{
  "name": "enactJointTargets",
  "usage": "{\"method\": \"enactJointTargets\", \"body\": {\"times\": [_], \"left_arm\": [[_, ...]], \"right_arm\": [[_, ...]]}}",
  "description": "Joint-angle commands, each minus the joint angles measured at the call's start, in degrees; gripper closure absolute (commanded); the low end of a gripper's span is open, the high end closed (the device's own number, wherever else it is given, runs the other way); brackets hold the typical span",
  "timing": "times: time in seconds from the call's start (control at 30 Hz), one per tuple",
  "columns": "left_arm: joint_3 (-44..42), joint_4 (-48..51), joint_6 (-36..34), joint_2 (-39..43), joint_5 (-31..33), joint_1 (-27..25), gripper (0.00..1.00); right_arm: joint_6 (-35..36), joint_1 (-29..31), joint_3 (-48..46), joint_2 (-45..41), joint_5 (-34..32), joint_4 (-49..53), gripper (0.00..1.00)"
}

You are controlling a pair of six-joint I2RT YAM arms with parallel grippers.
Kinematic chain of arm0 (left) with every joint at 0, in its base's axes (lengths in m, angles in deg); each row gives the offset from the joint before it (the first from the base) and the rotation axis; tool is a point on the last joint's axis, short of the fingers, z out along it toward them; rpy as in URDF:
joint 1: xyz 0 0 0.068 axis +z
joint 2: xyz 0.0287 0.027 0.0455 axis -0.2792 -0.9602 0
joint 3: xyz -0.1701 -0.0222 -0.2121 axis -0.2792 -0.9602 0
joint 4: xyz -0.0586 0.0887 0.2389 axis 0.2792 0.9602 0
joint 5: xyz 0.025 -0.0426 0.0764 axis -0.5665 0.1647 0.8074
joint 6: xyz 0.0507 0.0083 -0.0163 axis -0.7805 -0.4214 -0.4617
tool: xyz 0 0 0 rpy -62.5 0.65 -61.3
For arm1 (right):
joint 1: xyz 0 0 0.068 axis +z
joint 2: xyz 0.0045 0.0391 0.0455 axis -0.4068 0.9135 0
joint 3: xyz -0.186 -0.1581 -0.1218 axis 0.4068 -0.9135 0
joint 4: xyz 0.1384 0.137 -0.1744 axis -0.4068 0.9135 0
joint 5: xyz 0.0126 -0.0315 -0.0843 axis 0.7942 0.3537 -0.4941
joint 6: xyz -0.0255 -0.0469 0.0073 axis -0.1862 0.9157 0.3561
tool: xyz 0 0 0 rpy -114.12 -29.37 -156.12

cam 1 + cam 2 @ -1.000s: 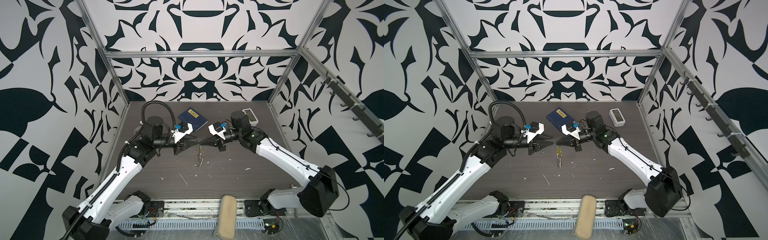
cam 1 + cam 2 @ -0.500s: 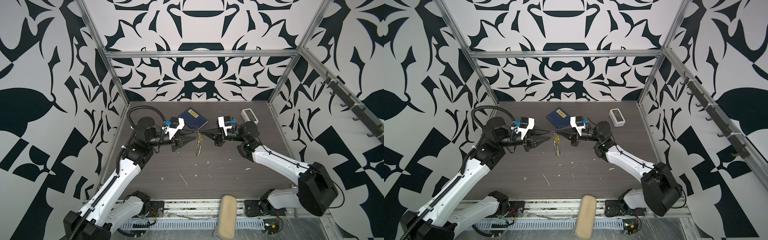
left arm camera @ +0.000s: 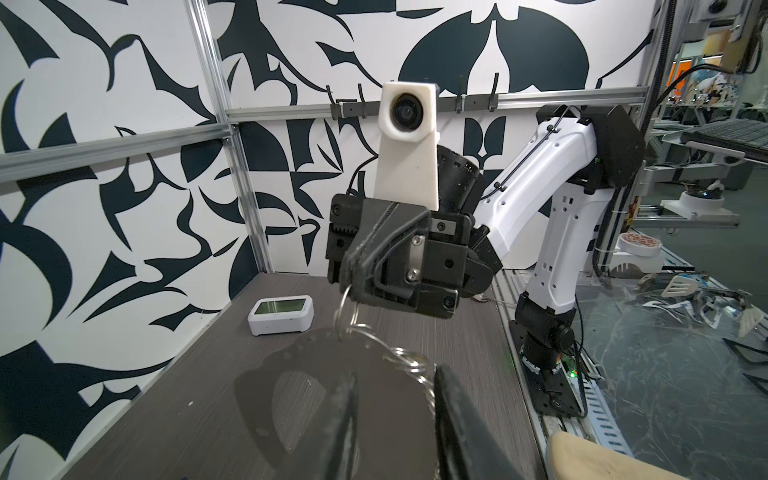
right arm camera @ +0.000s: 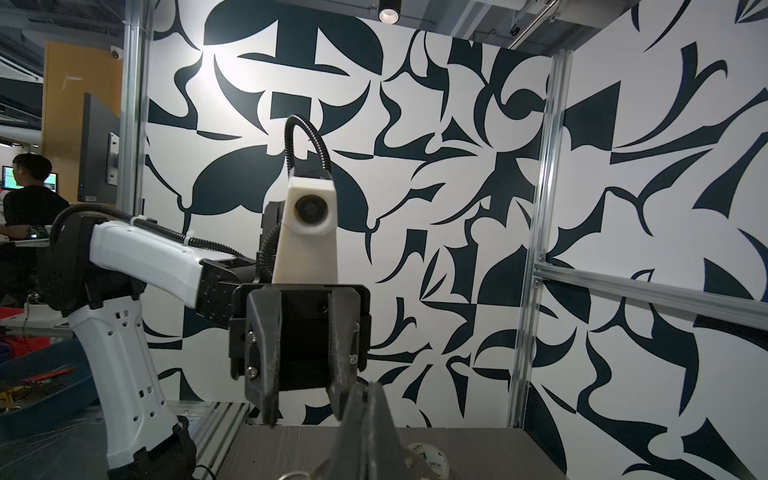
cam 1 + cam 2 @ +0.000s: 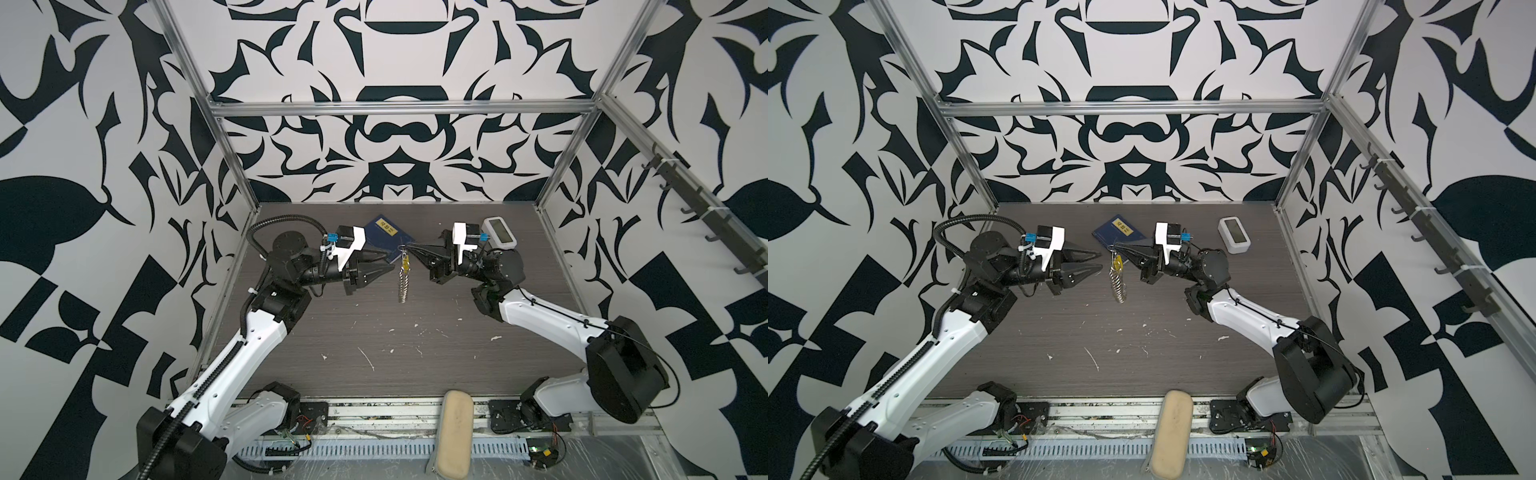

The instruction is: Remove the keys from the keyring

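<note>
Right tool (image 5: 409,248) — clamped on the keyring (image 5: 403,282) — has shifted it toward the book (image 5: 386,235); left tool (image 5: 390,261) stays apart.

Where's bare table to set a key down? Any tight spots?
Best: the front half of the table, from the hanging keyring forward to the beige pad; only small white scraps there. Crowded: back centre, where the left gripper and right gripper meet by the blue booklet. A white display unit takes the back right.
</note>
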Motion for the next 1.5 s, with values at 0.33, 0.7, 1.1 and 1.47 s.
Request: {"method": "enactJointTargets", "body": {"times": [0.33, 0.7, 1.1, 1.47], "left_arm": [[3.5, -12.7, 9.0, -5.1, -5.5, 0.3, 0.73], [2.9, -12.4, 8.4, -5.2, -5.0, 0.2, 0.74], [2.2, -11.7, 7.8, -4.5, -3.5, 0.3, 0.71], [2.3, -10.5, 7.1, -4.4, -1.8, 0.3, 0.68]], "right_arm": [[-3.1, 0.2, 2.5, -2.9, 0.4, -5.0, 1.0], [-4.0, 1.2, 4.2, -1.3, 1.9, -5.0, 1.0], [-4.3, 2.3, 4.8, -0.3, 2.5, -5.1, 1.0], [-4.3, 2.4, 4.4, -0.7, 2.4, -5.1, 1.0]]}}
